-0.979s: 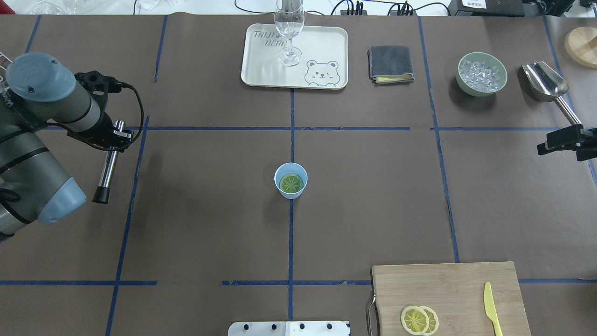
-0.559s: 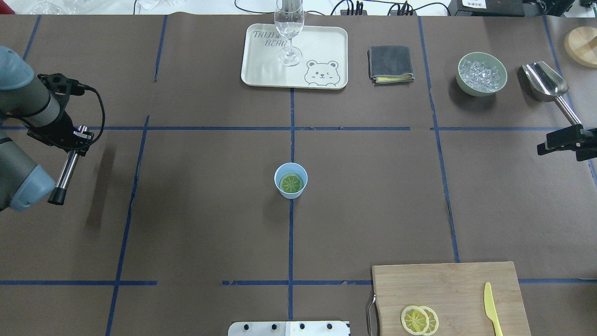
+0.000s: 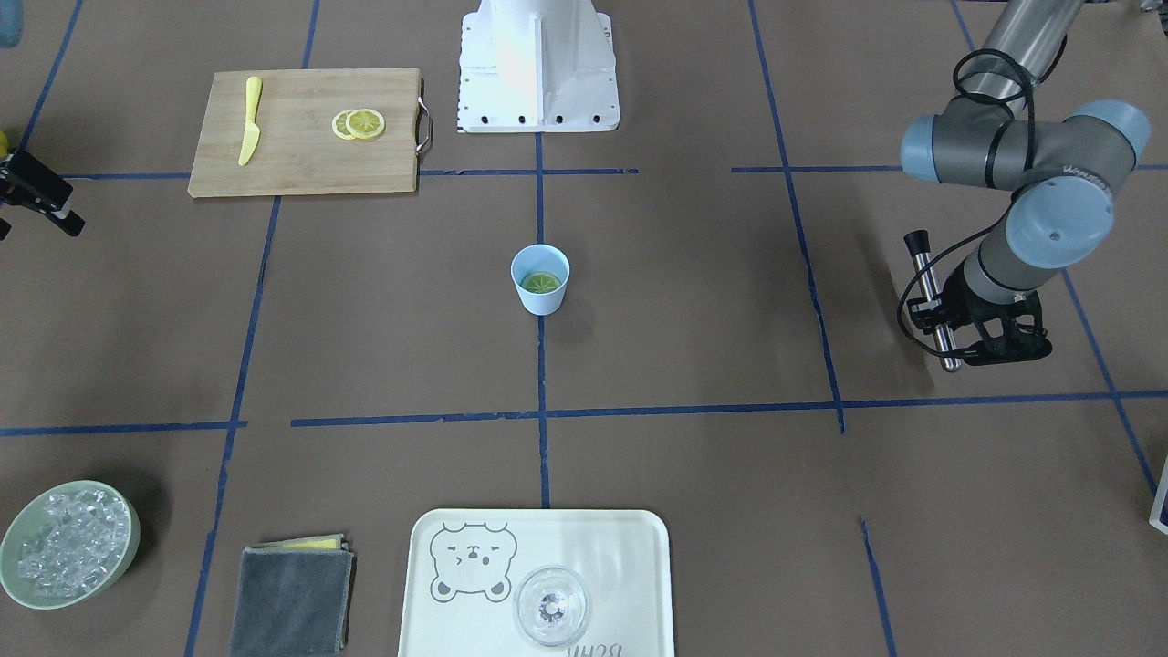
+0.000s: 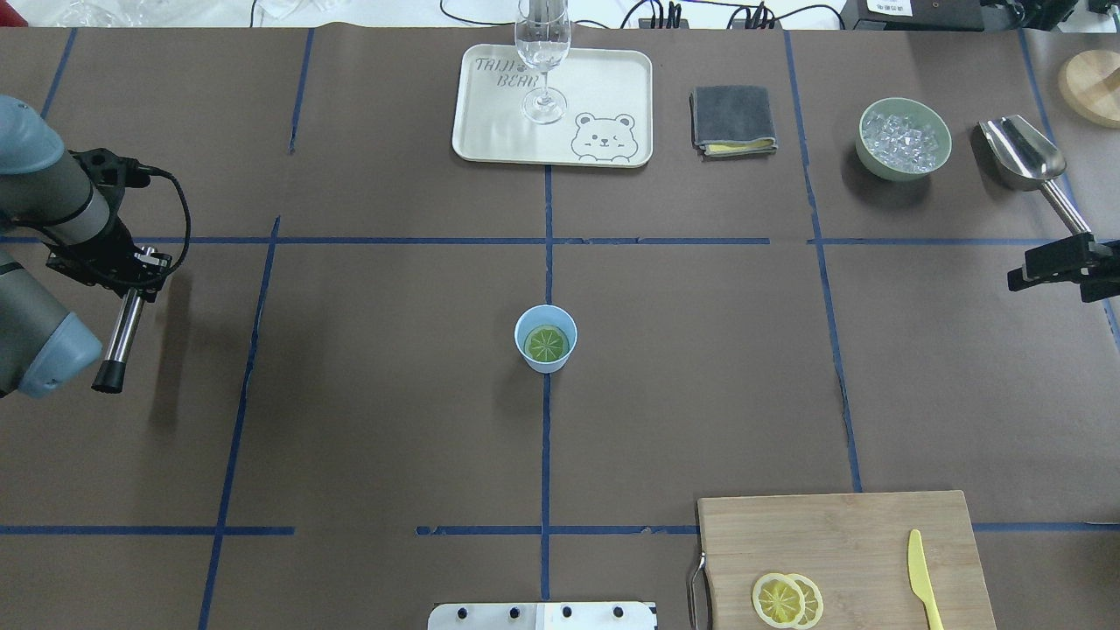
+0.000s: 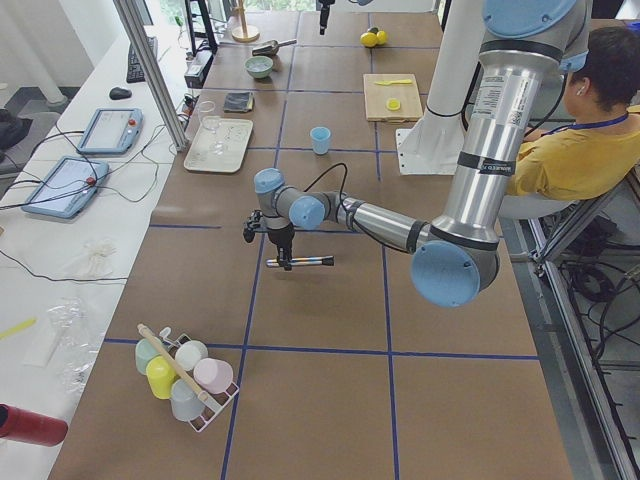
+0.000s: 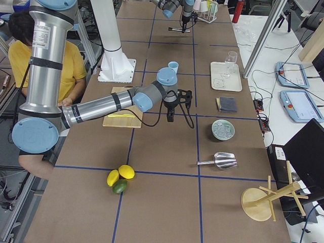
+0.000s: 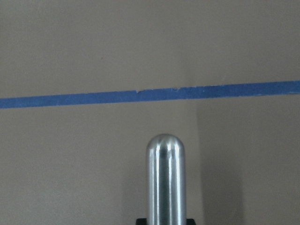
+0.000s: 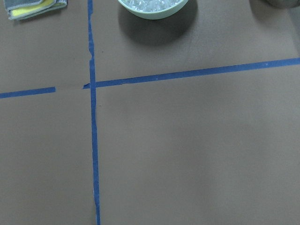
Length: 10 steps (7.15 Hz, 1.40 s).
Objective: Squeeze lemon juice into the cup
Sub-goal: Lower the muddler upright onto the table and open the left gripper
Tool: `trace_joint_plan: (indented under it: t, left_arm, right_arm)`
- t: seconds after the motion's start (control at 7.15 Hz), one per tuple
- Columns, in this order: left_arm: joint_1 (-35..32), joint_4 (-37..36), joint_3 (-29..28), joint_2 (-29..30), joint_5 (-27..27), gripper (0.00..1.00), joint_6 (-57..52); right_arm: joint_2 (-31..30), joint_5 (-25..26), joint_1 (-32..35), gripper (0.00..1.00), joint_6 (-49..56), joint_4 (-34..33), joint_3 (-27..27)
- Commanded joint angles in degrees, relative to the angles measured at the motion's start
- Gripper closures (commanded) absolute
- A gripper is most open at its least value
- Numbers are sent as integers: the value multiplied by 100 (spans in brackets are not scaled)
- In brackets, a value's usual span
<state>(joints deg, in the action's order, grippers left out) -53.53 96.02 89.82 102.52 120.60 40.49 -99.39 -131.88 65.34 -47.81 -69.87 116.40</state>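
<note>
front, cup: small light-blue tapered cup (image 3: 541,302), smooth, no handle, upright at mid desk (image 3: 730,274) on a blue tape (image 3: 540,383) line.
front, lemon: thin round lemon (image 3: 540,282) slice lying flat inside the cup, segmented face up, looks greenish in there.
front, left hand: black left hand (image 3: 943,327) pinching a shiny round metal rod (image 3: 928,290) with a black cap; well apart from the cup, at the view's right.
front, right hand: black right hand (image 3: 38,196) at the view's left edge; cannot tell if spread or pressed together.
overhead, board: pale wooden board (image 4: 840,534) with a metal handle, near right; on it two overlapping yellow slices (image 4: 786,600) and a yellow plastic-looking knife (image 4: 919,569).
overhead, far row: cream tray (image 4: 612,87) with bear print carrying a clear stemmed glass (image 4: 543,48); folded grey cloth (image 4: 733,114); green bowl (image 4: 901,176) of ice; steel scoop (image 4: 1019,149).
left side, rod: held about level, clear of the matte brown paper.
right side, right hand: hangs above the desk, between board and bowl.
left wrist, rod: domed polished end over brown paper, tape stripe beyond.
right wrist, bowl: rim and ice at top edge, cloth corner at top left.
</note>
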Motion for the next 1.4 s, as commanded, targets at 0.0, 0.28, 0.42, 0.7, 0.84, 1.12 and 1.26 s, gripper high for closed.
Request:
trace_joint_plan:
  t: [0.0, 0.28, 0.42, 0.7, 0.84, 1.12, 1.26]
  left_arm:
    - [18, 5, -35, 13, -10, 100, -14]
    - [18, 5, -17, -4, -36, 100, -199]
    - [18, 144, -43, -4, -45, 100, -199]
    - [26, 163, -43, -4, -54, 100, -216]
    - [35, 172, -43, -4, -63, 100, -225]
    - [53, 181, -43, -57, -63, 100, -234]
    - [70, 181, -43, -65, -63, 70, -217]
  right_arm:
    - [16, 5, 5, 0, 0, 0, 14]
    - [16, -4, -3, 0, 0, 0, 23]
    - [16, -4, 5, 0, 0, 0, 23]
    - [16, -4, 6, 0, 0, 9, 32]
    - [16, -4, -3, 0, 0, 9, 32]
    - [16, -4, 6, 0, 0, 9, 23]
    - [16, -4, 6, 0, 0, 9, 23]
